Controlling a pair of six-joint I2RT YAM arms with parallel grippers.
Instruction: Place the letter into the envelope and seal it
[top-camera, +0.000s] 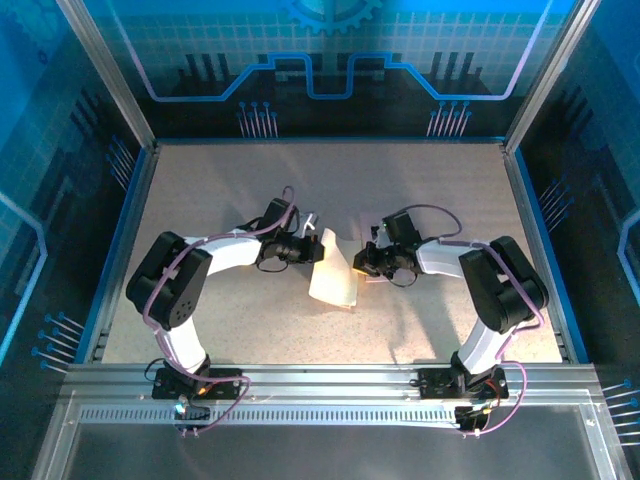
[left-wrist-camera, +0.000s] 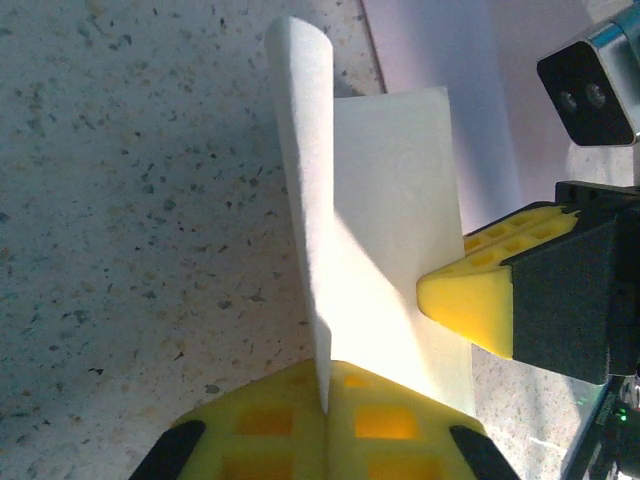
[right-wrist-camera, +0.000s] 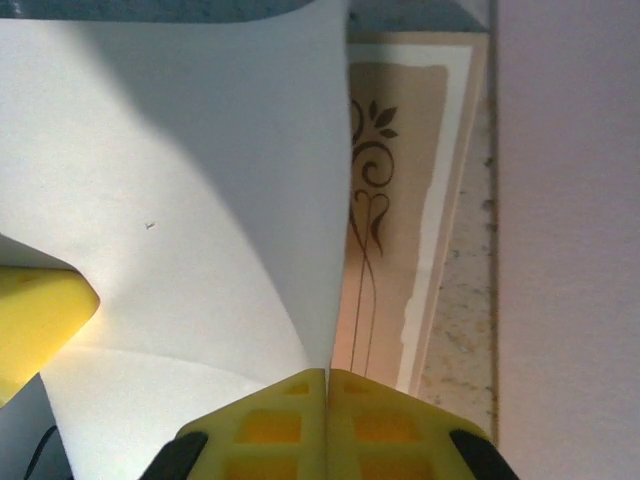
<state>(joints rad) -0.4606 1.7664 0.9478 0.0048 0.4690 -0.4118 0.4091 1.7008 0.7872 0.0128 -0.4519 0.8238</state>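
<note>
The letter (top-camera: 334, 268) is a cream sheet, bent upward along a fold in the middle of the table. My left gripper (top-camera: 312, 250) is shut on its left edge, and the pinch (left-wrist-camera: 328, 385) shows the paper (left-wrist-camera: 390, 200) rising between the yellow pads. From the right, my right gripper (top-camera: 361, 262) is shut on the opposite edge (right-wrist-camera: 327, 375). There the letter's blank back (right-wrist-camera: 200, 190) curls left and its tan face with a dark flourish (right-wrist-camera: 385, 240) faces right. The pale pink envelope (left-wrist-camera: 430, 45) lies flat on the table beyond the letter, beside my right gripper (right-wrist-camera: 570, 250).
The speckled beige tabletop (top-camera: 220, 190) has free room to the left, back and front. Blue rails (top-camera: 120, 240) and dark-blue patterned walls border the table. My right gripper's yellow finger (left-wrist-camera: 470, 300) and its wrist camera (left-wrist-camera: 590, 85) stand close to my left gripper.
</note>
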